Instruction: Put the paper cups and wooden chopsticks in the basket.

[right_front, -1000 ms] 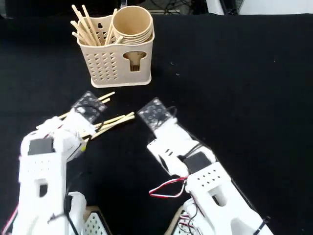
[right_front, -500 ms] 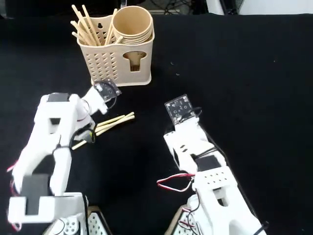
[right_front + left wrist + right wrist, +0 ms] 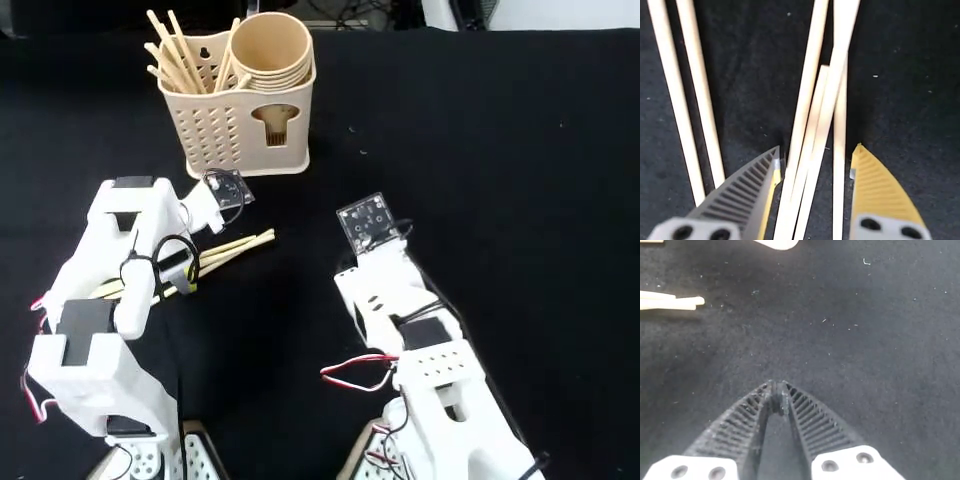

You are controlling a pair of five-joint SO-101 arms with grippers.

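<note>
The cream basket [image 3: 240,125] stands at the back of the black table, with stacked paper cups [image 3: 272,48] in one compartment and several wooden chopsticks [image 3: 178,52] in the other. More loose chopsticks [image 3: 238,246] lie on the cloth in front of it. The left arm [image 3: 130,245] stands over them. My left gripper [image 3: 815,156] is open and low, its fingers straddling a bundle of chopsticks [image 3: 816,112]; two more chopsticks [image 3: 687,95] lie outside the grey finger [image 3: 742,192]. My right gripper [image 3: 776,390] is shut on nothing above bare cloth, apart from the chopstick tips [image 3: 675,302].
The right arm [image 3: 400,300] lies to the right of the loose chopsticks, its wrist pointing toward the basket. Red and white cables [image 3: 350,375] hang near its base. Black cloth stretches open to the right of the basket.
The left arm lowered its gripper to the cloth and swung over the loose chopsticks, wrist now nearer the basket. The right arm drew back to the right, then stayed still.
</note>
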